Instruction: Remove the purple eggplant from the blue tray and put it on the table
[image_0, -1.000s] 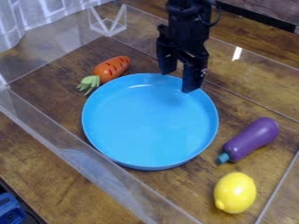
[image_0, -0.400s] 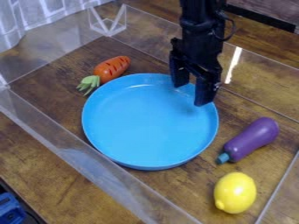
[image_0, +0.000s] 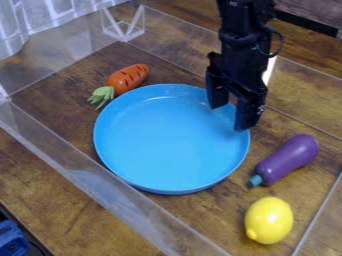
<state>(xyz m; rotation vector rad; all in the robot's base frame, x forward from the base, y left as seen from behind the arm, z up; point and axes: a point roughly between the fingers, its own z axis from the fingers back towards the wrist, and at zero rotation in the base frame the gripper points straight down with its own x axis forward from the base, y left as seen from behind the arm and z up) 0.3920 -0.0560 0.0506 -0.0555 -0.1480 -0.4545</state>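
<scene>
Eggplant (image_0: 289, 158) on desk (image_0: 54, 160), off tray (image_0: 134, 160).
Jaws open, empty; gripper (image_0: 235, 108) points down over tray's right rim. Eggplant lies right of tray, lemon (image_0: 269, 219) near it.

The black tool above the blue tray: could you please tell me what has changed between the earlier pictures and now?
The black two-fingered tool has travelled to the right in the picture, along the far rim of the round blue plastic tray, jaws open and holding nothing. The glossy purple toy eggplant, yellow lemon and orange carrot lie where they were.
</scene>
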